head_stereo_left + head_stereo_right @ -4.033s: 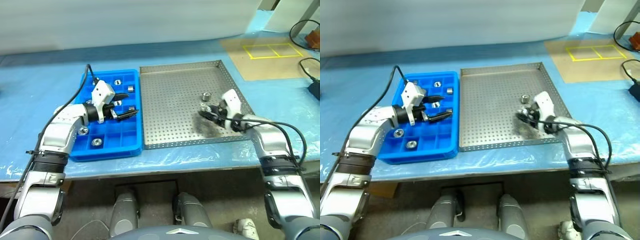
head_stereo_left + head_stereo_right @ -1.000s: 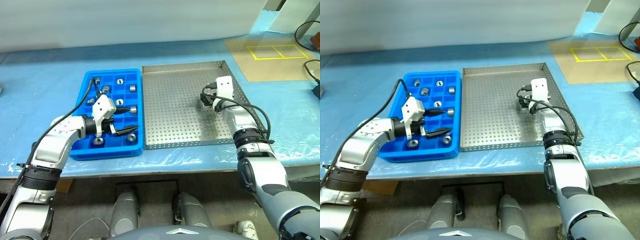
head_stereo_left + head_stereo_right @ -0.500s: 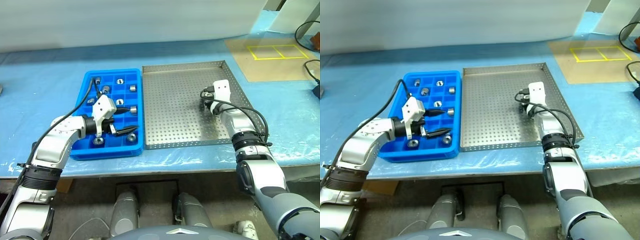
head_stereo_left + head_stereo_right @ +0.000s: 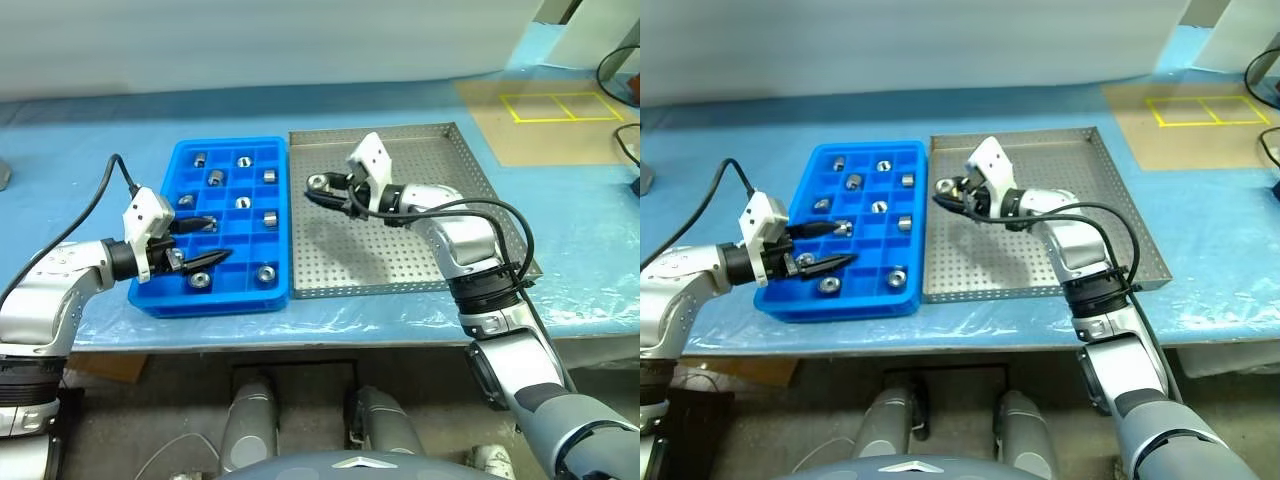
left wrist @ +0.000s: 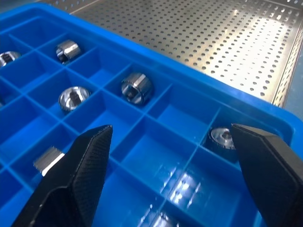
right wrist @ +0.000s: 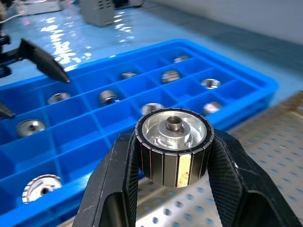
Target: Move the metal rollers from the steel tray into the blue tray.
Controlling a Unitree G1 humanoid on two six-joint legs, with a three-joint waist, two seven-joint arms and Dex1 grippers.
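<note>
My right gripper [image 4: 322,186] is shut on one of the metal rollers [image 6: 173,128], a ribbed silver cylinder with a central pin. It holds it in the air over the left edge of the steel tray [image 4: 400,250], close to the blue tray [image 4: 212,302]. Several more rollers lie in the blue tray's compartments, such as one [image 4: 266,272] at the front right and one [image 5: 136,88] in the left wrist view. My left gripper [image 4: 218,238] hangs open and holds nothing over the front left of the blue tray. Its black fingers [image 5: 78,175] are spread wide.
Both trays rest side by side on a table covered with blue sheeting [image 4: 90,150]. A brown mat with yellow taped squares [image 4: 545,103] lies at the back right. Black cables [image 4: 625,70] lie at the far right.
My right gripper shut on a roller at the right side of the steel tray, lifted it and swung left across the tray towards the blue tray. My left gripper, still open, drew back to the left.
</note>
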